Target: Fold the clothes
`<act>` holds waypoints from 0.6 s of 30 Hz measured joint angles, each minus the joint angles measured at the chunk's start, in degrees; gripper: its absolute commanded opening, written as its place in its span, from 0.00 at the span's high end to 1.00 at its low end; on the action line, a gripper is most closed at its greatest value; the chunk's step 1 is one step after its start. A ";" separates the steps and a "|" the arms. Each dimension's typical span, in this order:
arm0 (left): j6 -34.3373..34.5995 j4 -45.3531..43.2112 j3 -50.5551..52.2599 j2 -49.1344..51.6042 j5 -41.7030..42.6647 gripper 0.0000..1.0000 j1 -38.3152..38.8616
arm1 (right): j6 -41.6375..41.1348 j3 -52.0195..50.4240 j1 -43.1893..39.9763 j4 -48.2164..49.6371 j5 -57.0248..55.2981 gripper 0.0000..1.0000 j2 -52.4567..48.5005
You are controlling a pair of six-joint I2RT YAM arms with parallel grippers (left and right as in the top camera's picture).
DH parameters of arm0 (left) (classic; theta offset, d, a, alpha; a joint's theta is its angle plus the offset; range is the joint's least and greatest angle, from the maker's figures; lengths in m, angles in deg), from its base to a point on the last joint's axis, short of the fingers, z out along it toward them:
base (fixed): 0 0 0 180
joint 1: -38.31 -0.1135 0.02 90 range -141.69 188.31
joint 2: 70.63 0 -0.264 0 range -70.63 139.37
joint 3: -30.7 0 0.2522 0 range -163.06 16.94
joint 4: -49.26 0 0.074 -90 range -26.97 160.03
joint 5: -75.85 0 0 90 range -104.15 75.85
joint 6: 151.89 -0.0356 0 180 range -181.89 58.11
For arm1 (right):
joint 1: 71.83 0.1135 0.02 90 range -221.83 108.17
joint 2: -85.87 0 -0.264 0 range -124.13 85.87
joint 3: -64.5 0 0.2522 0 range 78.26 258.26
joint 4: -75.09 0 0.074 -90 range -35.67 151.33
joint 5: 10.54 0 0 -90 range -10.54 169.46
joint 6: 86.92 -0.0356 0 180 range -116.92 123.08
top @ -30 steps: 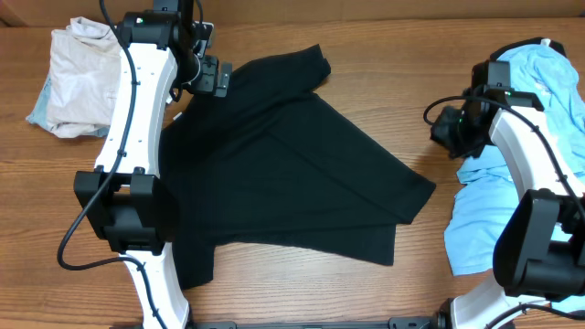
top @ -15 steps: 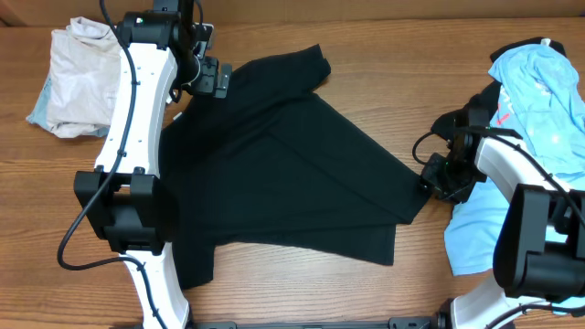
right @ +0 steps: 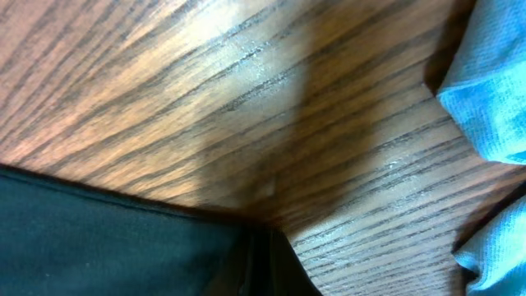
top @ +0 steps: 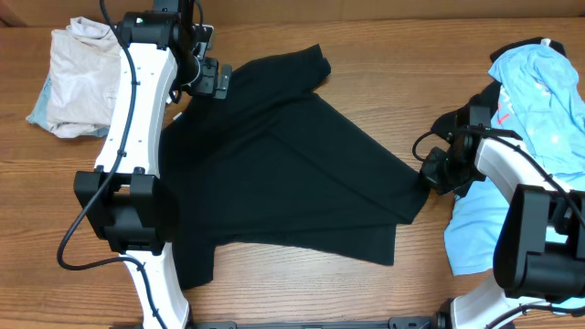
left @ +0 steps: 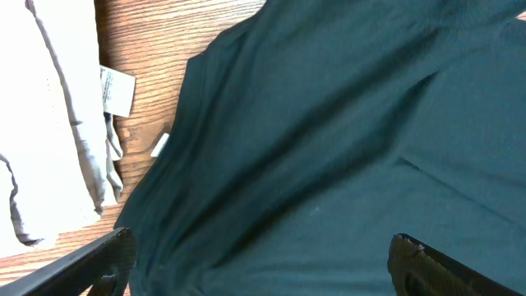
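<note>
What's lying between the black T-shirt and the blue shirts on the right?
In the overhead view, only the right gripper, shut at the corner of the black T-shirt, a strip of bare table and another black cloth, poking out from under the blue shirts, come before them.

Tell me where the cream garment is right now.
In the overhead view the cream garment lies bunched at the far left corner of the table, just outside the left arm, which stands between it and the black T-shirt.

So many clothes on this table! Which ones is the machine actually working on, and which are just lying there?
Part of the job:
black T-shirt, spread across the middle

Just lying about:
cream garment, bunched at far left
light blue shirts, heaped at the right
another black cloth, poking out from under the blue shirts
</note>
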 measured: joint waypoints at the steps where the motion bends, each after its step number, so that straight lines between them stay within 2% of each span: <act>1: 0.00 0.00 0.00 0.00 0.00 0.00 0.00 | 0.04 0.42 0.00 -0.46 -0.02 0.96 0.00; 9: 0.00 0.61 0.00 0.00 0.00 0.00 0.00 | 1.55 11.74 0.00 2.05 0.00 0.96 0.96; 13: 0.00 0.61 0.00 0.00 0.00 0.00 0.00 | 2.40 16.76 0.00 10.01 0.00 0.96 2.60; 18: 0.00 0.61 0.00 0.00 -0.02 0.00 0.00 | 2.93 17.18 0.00 20.09 -0.70 0.96 2.75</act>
